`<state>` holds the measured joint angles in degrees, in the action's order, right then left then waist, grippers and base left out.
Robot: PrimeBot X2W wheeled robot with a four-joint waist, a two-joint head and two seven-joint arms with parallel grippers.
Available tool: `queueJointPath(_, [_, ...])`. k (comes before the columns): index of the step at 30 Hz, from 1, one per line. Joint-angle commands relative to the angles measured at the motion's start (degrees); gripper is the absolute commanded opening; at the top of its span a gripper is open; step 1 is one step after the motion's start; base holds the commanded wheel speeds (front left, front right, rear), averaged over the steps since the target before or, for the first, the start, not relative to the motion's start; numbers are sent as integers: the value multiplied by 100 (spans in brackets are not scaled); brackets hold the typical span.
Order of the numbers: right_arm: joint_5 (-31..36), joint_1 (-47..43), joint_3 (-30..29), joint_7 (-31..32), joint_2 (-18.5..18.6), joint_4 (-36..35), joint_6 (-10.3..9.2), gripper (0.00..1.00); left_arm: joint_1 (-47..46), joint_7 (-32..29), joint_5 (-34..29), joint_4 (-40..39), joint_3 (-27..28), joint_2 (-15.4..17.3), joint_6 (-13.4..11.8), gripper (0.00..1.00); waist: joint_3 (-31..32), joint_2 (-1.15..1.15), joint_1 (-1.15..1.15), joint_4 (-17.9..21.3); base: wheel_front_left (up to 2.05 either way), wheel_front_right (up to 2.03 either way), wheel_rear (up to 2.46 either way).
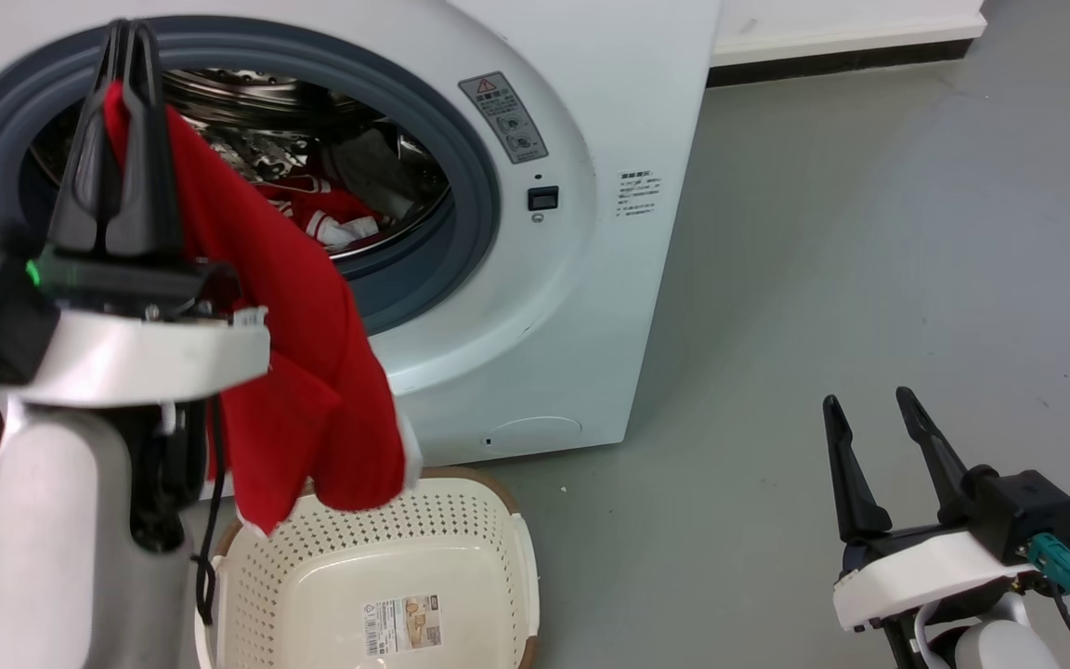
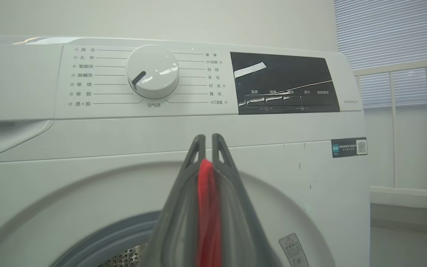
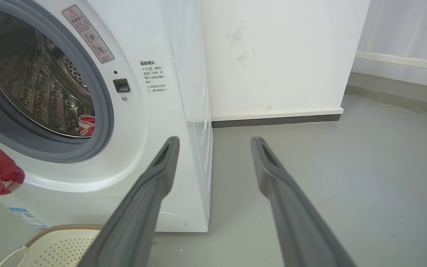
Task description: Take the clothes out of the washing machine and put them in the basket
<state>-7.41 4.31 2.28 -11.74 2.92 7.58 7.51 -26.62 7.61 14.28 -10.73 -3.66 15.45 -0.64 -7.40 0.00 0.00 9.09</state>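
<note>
The left claw (image 1: 129,42) is pinched shut on the top edge of the plain bright red fabric garment (image 1: 303,372); in the left wrist view a red fold (image 2: 208,207) fills the narrow slit between the two dark fingers of that claw (image 2: 208,142), which sits before the control panel and its round white dial (image 2: 152,72). The right claw (image 1: 869,400) stands at the lower right of the head view with its fingers spread wide and nothing between them; its own camera shows them (image 3: 215,141) apart over the grey floor (image 1: 869,232). The large white front-loading washing machine (image 1: 572,279) takes up the upper left, porthole uncovered, with the red-and-white striped garment (image 1: 331,218) lying low in the perforated steel drum. The small cream perforated plastic basket (image 1: 461,520) sits on the floor just in front of the machine, a label (image 1: 402,623) on its bottom. The red garment hangs lengthwise from the upper left, slanting down and right, its lower end overlapping the basket's far brown rim; whether it touches there cannot be told.
</note>
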Motion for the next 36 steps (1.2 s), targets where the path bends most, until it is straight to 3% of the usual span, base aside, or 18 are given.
queueJointPath(1, [29,-23,-6,8,-8,-21,-4,100,96,-14,-17,-62,-11,-19,-31,0,-7,0,0,-24,0,0,0])
queueJointPath(9, [48,43,8,19,-8,-37,-4,100,1287,-293,117,-956,-143,-254,-292,0,-6,0,0,-227,0,0,0])
queueJointPath(15, [66,68,23,18,-7,-65,-4,100,2288,-412,382,-538,-208,-525,-501,0,-79,0,0,-371,0,0,0])
queueJointPath(24, [130,216,39,59,-8,-159,-4,100,2813,-68,859,1266,-228,-862,-423,0,-439,0,0,-487,0,0,0])
queueJointPath(36, [157,663,123,47,-8,-373,-4,100,1500,648,1109,4039,-31,-897,15,0,-1472,0,0,-197,0,0,0])
